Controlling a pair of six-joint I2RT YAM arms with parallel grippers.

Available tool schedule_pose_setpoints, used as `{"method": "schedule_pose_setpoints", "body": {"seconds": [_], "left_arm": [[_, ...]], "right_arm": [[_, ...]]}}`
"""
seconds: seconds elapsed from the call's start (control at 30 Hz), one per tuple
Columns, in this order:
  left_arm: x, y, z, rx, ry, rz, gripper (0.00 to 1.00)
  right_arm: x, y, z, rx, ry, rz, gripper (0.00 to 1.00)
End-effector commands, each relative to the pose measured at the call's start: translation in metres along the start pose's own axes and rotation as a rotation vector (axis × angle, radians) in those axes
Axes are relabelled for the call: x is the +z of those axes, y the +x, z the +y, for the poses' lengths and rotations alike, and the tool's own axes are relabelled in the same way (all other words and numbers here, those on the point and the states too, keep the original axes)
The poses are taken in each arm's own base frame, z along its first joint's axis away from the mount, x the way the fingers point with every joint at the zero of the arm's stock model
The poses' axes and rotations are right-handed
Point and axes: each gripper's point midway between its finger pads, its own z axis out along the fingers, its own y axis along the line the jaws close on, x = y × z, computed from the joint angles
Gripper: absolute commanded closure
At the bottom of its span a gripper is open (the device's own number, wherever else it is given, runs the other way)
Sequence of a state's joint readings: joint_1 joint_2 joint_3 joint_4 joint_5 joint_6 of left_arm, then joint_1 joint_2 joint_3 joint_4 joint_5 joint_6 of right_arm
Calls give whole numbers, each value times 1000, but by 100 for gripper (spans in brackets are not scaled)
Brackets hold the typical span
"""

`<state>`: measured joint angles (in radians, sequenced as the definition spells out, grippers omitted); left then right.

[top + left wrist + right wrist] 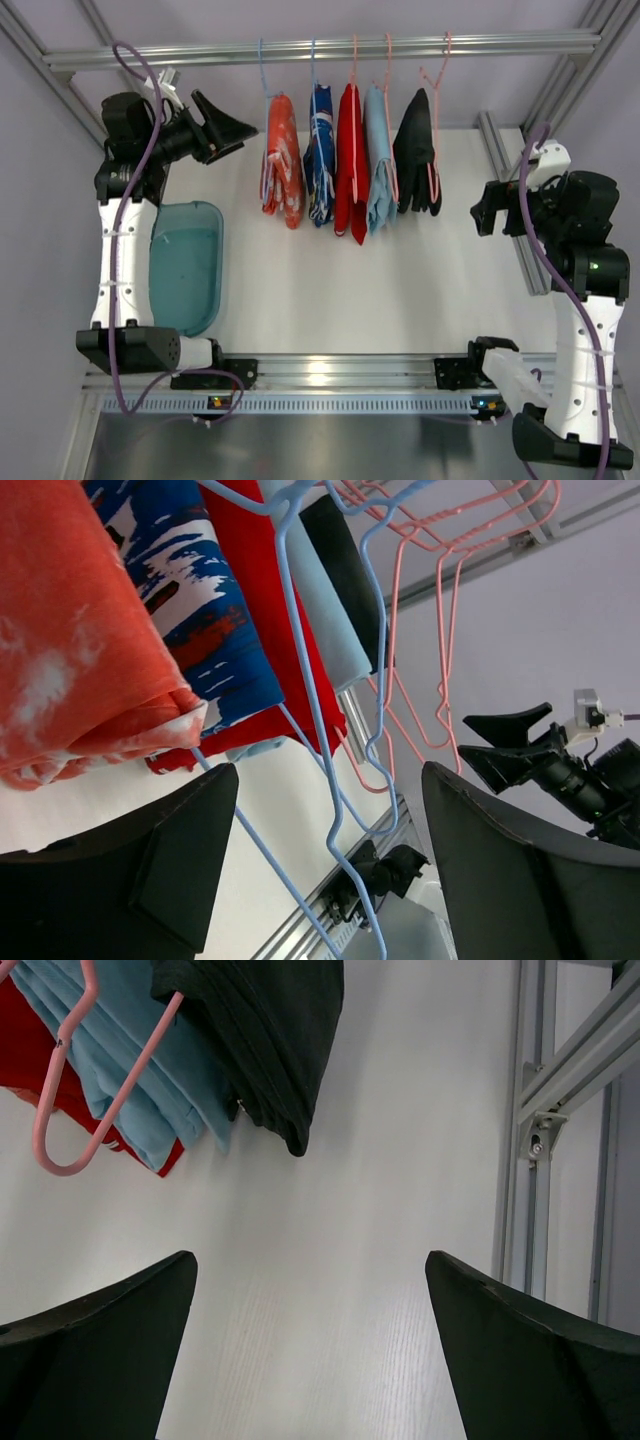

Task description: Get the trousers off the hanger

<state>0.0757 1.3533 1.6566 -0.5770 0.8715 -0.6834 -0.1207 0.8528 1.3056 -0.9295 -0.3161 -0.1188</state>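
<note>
- Teal tray (186, 262) lies on the table (330, 290) at far left, beside the left arm.
- Left gripper (228, 128) is raised near the rail (320, 47), just left of the trousers. Its jaws are spread wide and grasp nothing. In the wrist view thin light-blue wire crosses the gap between the fingers (150, 870); whether it touches them cannot be told.
- Trousers (283, 160) are draped over the hanger (263, 75), the leftmost item on the rail, clear of the table.
- Next along the rail come a blue-and-white garment (320, 150), a plain red garment (350, 165), a pale blue garment (379, 165) and a black garment (418, 150). The last three are on pink hangers (388, 60).
- Right gripper (486, 215) is well apart from the garments, right of the black one. It is released, jaws wide, with only bare table between them.
</note>
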Motion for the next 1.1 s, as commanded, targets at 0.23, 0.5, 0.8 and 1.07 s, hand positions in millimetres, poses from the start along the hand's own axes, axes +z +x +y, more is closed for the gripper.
{"method": "schedule_pose_setpoints", "body": {"seconds": [0.23,0.5,0.8,1.07], "left_arm": [[27,-6,-28,-82,245,-90,28],[54,9,-50,-162,361,-15,47],[65,11,-47,-306,430,5,68],[56,4,-64,-324,501,-3,100]], "right_arm": [[-3,-10,-11,29,54,-23,1],[5,-8,-13,37,49,-9,1],[6,-19,-15,38,49,-12,1],[-13,-66,20,100,-114,-175,1]]}}
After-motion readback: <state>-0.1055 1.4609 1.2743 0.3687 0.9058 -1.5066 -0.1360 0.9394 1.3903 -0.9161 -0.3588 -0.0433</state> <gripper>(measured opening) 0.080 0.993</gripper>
